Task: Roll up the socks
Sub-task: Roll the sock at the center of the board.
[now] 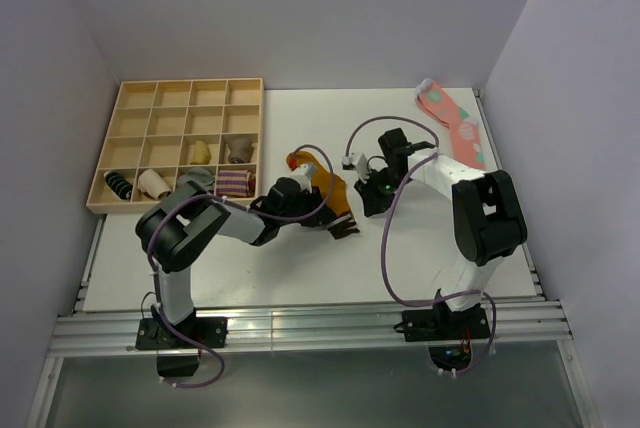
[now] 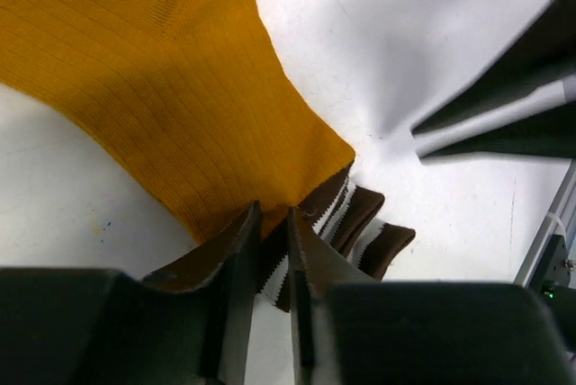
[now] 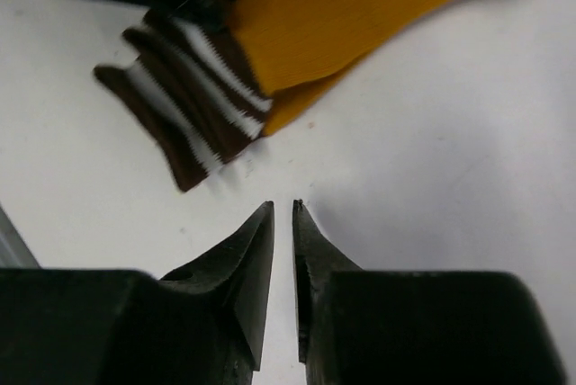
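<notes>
The mustard-orange sock [image 1: 322, 186] lies flat mid-table, its dark brown white-striped cuff [image 1: 343, 228] toward the near side. My left gripper [image 1: 322, 214] is slightly open at the sock where the orange fabric meets the cuff. In the left wrist view its jaws [image 2: 274, 216] are parted over that fabric, and the orange body [image 2: 162, 70] spreads ahead. My right gripper [image 1: 372, 208] hovers just right of the cuff, jaws shut and empty. In the right wrist view the gripper [image 3: 282, 207] is over bare table a short way from the cuff [image 3: 184, 93] and the orange body [image 3: 360, 16].
A wooden compartment tray [image 1: 176, 108] stands at the back left with several rolled sock bundles [image 1: 235, 183] in its near cells. A pink spotted sock [image 1: 455, 123] lies at the back right by the wall. Walls close in the table's left, back and right.
</notes>
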Available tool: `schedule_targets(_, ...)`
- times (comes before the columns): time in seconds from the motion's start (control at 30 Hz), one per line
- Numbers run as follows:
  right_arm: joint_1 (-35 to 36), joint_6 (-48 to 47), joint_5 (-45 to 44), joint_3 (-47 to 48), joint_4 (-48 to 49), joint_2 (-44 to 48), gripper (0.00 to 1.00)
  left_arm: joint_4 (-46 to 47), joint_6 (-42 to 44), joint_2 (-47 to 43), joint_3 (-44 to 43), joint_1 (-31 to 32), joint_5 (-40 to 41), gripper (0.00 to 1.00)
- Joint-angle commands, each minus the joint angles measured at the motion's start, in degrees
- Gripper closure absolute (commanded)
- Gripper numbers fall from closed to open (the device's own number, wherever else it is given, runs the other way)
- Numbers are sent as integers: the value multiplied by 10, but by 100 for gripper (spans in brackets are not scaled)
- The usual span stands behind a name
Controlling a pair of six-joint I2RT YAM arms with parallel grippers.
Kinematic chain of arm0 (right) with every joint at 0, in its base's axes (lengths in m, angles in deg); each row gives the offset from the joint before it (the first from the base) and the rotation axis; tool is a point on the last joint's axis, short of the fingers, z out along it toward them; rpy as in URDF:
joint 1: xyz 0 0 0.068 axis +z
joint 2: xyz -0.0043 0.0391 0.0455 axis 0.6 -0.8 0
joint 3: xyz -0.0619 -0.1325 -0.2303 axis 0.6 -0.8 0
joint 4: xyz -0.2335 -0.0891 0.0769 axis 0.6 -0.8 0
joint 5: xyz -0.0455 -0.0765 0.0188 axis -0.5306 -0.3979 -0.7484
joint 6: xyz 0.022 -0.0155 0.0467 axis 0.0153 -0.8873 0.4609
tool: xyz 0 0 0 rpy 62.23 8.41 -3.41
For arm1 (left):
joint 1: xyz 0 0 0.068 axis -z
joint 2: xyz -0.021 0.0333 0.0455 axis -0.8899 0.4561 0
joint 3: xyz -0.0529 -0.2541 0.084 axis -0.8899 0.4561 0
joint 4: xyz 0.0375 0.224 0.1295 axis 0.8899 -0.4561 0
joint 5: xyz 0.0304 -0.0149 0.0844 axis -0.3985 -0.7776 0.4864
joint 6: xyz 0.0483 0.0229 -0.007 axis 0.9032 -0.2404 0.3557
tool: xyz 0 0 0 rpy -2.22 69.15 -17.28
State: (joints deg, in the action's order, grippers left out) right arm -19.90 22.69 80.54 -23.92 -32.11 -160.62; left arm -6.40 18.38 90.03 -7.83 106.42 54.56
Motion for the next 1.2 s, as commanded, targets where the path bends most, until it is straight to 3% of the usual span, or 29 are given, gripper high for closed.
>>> schedule_targets(0.0, 3, 90, -39, 16, 88, 20, 80, -20, 20, -18, 11, 0, -25, 73)
schedule_targets(0.17, 11, 112, -35, 33, 71, -2, 92, 53, -13, -69, 59, 0, 9, 66)
schedule_targets(0.33, 33, 112, -70, 8, 91, -7, 96, 33, -67, -138, 81, 7, 155, 67)
schedule_targets(0.53, 52, 102, -76, 11, 77, -18, 99, -210, -157, -122, -24, 25, 326, 78)
schedule_targets(0.7, 61, 84, -62, -5, 63, -14, 100, -299, -211, -67, -74, 25, 336, 92)
schedule_targets(0.83, 68, 81, -63, -17, 65, -9, 100, -313, -261, -46, -76, 26, 337, 100)
schedule_targets(0.97, 76, 76, -57, -23, 61, -11, 100, -301, -283, -58, -54, 35, 355, 100)
schedule_targets(1.17, 94, 76, -46, -38, 64, -1, 100, -291, -257, -16, -93, 34, 317, 100)
